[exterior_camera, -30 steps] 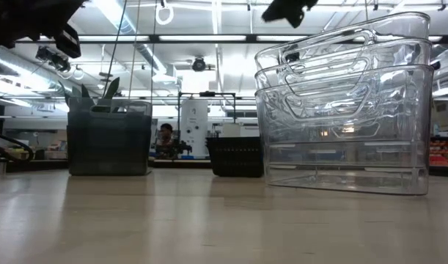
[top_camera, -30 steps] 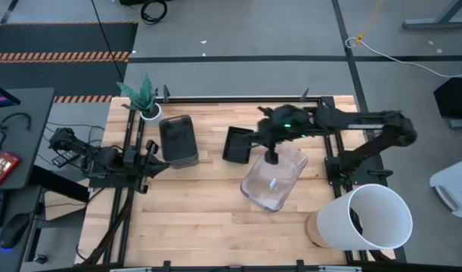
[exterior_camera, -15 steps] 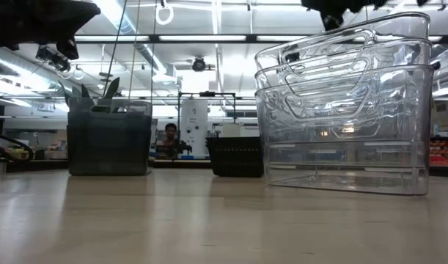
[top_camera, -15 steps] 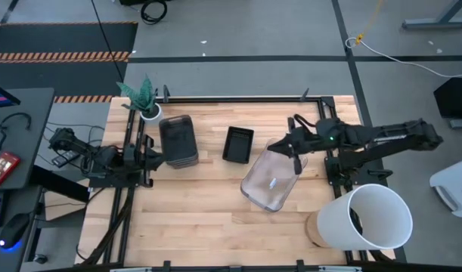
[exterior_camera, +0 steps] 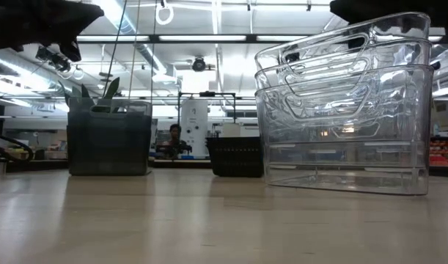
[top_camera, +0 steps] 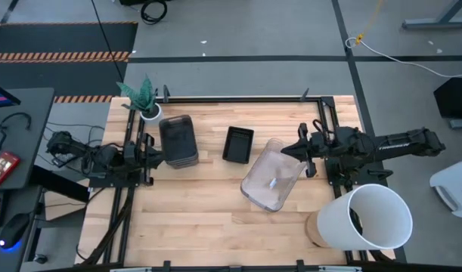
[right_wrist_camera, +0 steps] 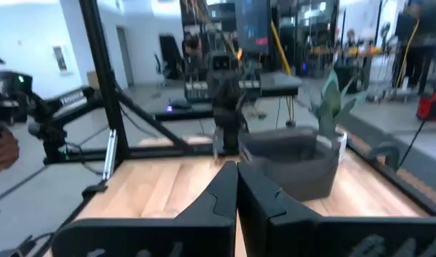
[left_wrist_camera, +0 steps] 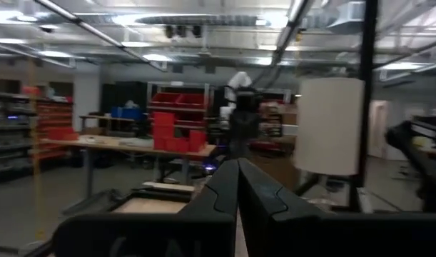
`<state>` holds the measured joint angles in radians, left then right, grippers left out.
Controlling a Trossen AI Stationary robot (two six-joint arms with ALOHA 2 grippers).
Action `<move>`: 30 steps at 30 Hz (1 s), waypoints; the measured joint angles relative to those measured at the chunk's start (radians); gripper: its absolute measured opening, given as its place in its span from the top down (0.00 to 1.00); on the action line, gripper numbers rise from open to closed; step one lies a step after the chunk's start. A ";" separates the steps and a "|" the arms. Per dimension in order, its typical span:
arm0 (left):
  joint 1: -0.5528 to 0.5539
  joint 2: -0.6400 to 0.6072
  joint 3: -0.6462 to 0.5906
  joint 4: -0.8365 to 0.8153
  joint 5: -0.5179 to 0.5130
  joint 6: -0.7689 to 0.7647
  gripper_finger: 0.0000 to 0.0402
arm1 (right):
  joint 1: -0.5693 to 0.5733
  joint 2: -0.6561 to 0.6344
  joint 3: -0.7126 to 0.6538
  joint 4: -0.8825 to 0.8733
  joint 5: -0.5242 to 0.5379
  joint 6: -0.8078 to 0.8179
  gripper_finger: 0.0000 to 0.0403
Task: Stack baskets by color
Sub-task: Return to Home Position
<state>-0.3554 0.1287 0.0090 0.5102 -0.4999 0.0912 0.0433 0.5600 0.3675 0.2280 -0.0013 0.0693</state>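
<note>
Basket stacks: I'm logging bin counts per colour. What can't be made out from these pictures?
- Black stack: high view shows only its top bin; low view, too small to count layers.
- Grey stack: nested walls merge in both views.
- Clear stack: high view, see-through layers blend together.

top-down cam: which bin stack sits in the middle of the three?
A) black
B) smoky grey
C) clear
A: the black bin stack sits between the smoky grey stack on the left arm's side and the clear stack on the right arm's side.
</note>
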 joint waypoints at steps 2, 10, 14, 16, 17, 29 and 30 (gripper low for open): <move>0.036 0.000 0.000 -0.006 0.000 -0.007 0.98 | -0.007 -0.035 -0.029 0.025 0.000 -0.023 0.98; 0.139 0.000 0.000 -0.107 0.098 -0.058 0.98 | -0.050 -0.116 -0.221 0.224 -0.028 -0.023 0.98; 0.142 0.000 -0.001 -0.129 0.100 -0.036 0.96 | -0.071 -0.147 -0.317 0.351 -0.027 0.007 0.98; 0.132 0.000 -0.001 -0.137 0.101 -0.025 0.95 | -0.075 -0.161 -0.346 0.383 -0.033 0.015 0.98; 0.125 0.000 -0.001 -0.145 0.102 -0.023 0.95 | -0.074 -0.169 -0.357 0.393 -0.043 0.017 0.98; 0.032 0.000 -0.002 -0.129 0.137 0.000 0.96 | -0.072 -0.202 -0.361 0.339 -0.131 0.055 0.98; 0.030 0.000 -0.002 -0.117 0.144 0.004 0.96 | -0.072 -0.201 -0.361 0.340 -0.131 0.066 0.98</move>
<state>-0.3253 0.1287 0.0071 0.3929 -0.3557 0.0948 -0.0288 0.3588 0.0063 0.5678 -0.1322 0.1351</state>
